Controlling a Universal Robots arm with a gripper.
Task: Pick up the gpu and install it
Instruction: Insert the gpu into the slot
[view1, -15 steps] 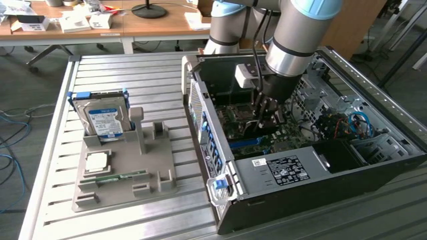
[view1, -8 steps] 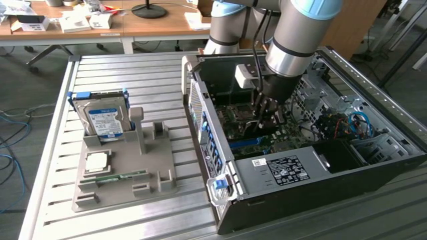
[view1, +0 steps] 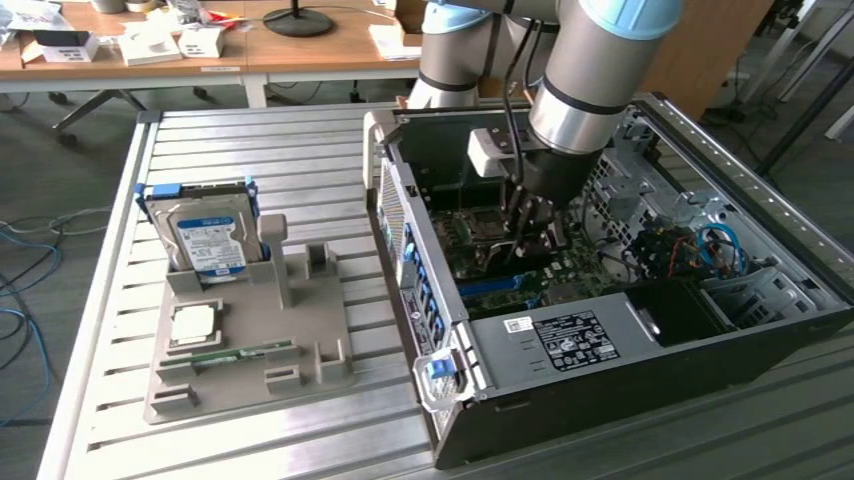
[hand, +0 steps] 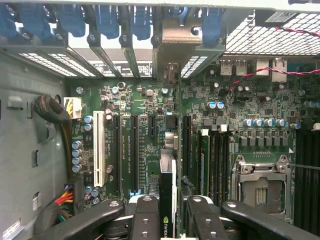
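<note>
Because the thin, dark circuit-board gpu (hand: 167, 182) with its silvery end bracket is probably light, stiff and fragile, the black-fingered gripper (hand: 170, 205) clamps its bare edge, partly closed, holding it edge-on over the green motherboard (hand: 125, 130).

Robotics lab, slatted aluminium workbench (view1: 267, 140), open computer case (view1: 641, 390), cluttered wooden desks (view1: 334, 50), loose floor cables (view1: 20, 285)

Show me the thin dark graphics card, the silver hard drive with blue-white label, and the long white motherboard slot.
Thin dark graphics card (hand: 167, 200), wrist view, black edge above its logo.
Silver hard drive (view1: 207, 243), exterior view, blue-white label.
Long white motherboard slot (hand: 99, 155), wrist view, its middle.
</note>
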